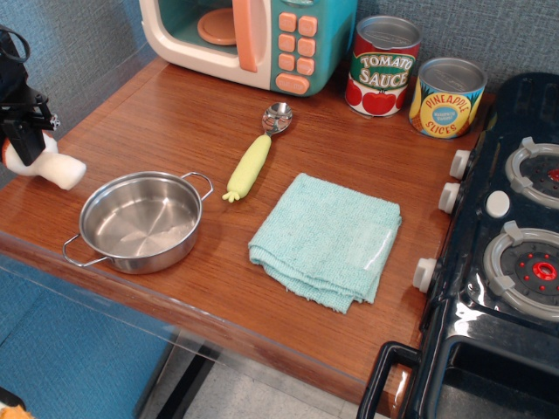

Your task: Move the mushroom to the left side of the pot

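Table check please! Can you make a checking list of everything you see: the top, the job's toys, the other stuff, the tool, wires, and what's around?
Surface: wooden tabletop, shiny.
Job's things: mushroom at the left edge, left of the empty steel pot.
Clutter: spoon, teal towel, tomato sauce can, pineapple slices can.
Tool: tool shut on the mushroom.
Cables: black loop above the tool.
Surroundings: toy microwave behind, toy stove on the right, blue wall.

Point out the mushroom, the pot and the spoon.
mushroom (54, 169), only camera view, white stem.
pot (140, 229), only camera view, bare inner base.
spoon (251, 163), only camera view, yellow-green handle.
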